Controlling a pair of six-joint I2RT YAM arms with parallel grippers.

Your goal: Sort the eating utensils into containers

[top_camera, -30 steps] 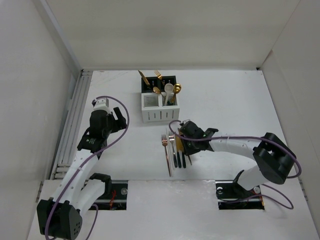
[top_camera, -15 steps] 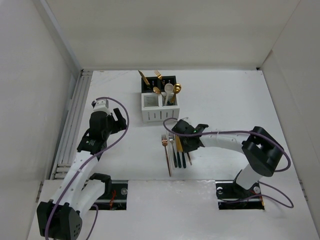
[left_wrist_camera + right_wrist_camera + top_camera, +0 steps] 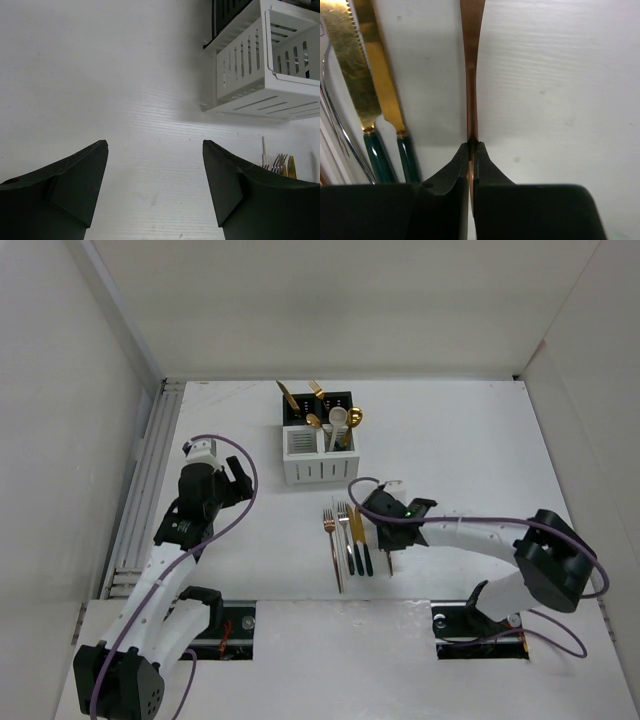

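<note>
My right hand (image 3: 472,146) has just pinched shut on the copper-toned utensil (image 3: 471,95), lying on the bench (image 3: 480,460) robot-side of the white container (image 3: 318,455), so I judge lifting comes next; left hand (image 3: 154,145) idles wide.

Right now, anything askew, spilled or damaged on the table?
Nothing stands out. The white holder and black holder stand upright. The loose utensils lie flat in a neat parallel row. The right gripper is shut on a copper handle that runs in line with that row.
</note>
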